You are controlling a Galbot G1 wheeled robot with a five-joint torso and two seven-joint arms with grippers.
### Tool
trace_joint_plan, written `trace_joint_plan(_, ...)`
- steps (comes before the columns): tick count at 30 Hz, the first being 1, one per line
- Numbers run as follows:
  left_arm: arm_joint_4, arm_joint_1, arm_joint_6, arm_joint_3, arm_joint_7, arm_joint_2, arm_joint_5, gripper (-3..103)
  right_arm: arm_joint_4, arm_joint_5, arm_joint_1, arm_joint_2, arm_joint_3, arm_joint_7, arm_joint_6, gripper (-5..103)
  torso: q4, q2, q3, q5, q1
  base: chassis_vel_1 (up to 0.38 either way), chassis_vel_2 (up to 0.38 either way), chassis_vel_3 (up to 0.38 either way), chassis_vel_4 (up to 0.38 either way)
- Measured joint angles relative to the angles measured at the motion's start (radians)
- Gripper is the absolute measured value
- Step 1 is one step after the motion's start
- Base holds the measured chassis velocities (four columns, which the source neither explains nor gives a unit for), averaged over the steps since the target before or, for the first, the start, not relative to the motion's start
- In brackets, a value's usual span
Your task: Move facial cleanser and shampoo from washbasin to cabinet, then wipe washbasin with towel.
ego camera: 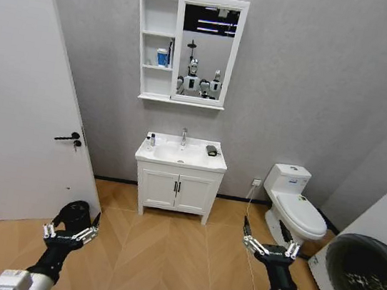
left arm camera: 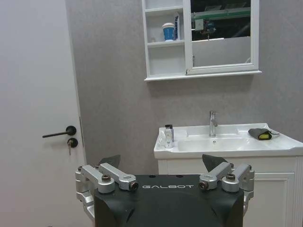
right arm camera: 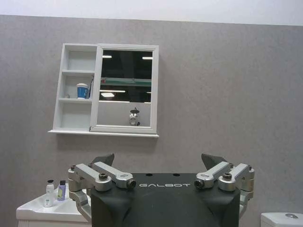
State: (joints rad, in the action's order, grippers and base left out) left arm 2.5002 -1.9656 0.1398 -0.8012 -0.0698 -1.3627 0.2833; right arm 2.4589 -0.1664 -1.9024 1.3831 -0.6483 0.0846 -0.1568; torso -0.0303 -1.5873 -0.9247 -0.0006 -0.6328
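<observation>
White rectangular ceramic washbasin [ego camera: 181, 155] with rounded bowl and single chrome tap [ego camera: 184, 136]: seated on a white two-door vanity [ego camera: 177, 189] with black handles, well ahead of both hands, against the grey wall.

Two small bottles, one white with a dark cap [right arm camera: 49, 194] and one lilac with a dark cap [right arm camera: 61, 190]: stood upright side by side on the basin's rim at the left-hand end. Which is cleanser and which shampoo cannot be told.

Small dark grey folded towel [left arm camera: 260, 134]: laid on the basin's rim at the right-hand end, well apart from the bottles, the tap between them.

White wall cabinet [ego camera: 156, 46] with three open shelves, joined to a tall framed mirror [ego camera: 205, 49]: hung above the basin. A blue-and-white cup [left arm camera: 168, 31] is held on the middle shelf.

Left hand [ego camera: 69, 232]: raised low over the wood-patterned floor [ego camera: 163, 256], fingers spread wide, nothing grasped. A white door [ego camera: 21, 92] with black lever is set beyond it to the left.

Right hand [ego camera: 270, 248]: likewise released, fingers spread, nothing held. A white toilet [ego camera: 297, 203] is placed just beyond it.
</observation>
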Motion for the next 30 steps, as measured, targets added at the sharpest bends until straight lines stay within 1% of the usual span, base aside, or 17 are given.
trace_joint_plan(10,0.000,0.002,0.002,0.001,-0.003,0.001,0.000,98,-0.010,-0.002,-0.008,0.009,0.005,0.008,-0.016,100,0.0000,0.000,0.000,0.0000,0.000,0.000,0.000,0.000,0.000)
trace_joint_plan(14,-0.012,0.014,0.001,0.011,-0.009,-0.009,-0.009,98,-0.010,0.007,-0.015,0.016,0.005,0.004,-0.001,100,0.0000,0.000,0.000,0.0002,0.000,0.000,0.000,0.000,0.000)
trace_joint_plan(19,-0.032,0.009,-0.003,0.024,-0.010,-0.010,-0.031,98,0.002,0.011,-0.036,0.032,0.009,0.001,0.000,100,-0.0001,0.000,0.000,-0.0002,0.000,0.000,0.000,0.000,0.000)
trace_joint_plan(24,-0.035,0.004,-0.004,0.018,-0.010,0.006,-0.025,98,0.008,0.010,-0.033,0.036,0.009,0.000,0.000,100,0.0000,0.000,0.000,-0.0001,0.000,0.000,0.000,0.000,0.000)
trace_joint_plan(30,-0.042,0.011,-0.004,0.020,-0.013,0.003,-0.018,98,0.006,0.009,-0.037,0.033,0.010,0.000,0.010,100,0.0000,0.000,0.000,0.0000,0.000,0.000,0.000,0.000,0.000)
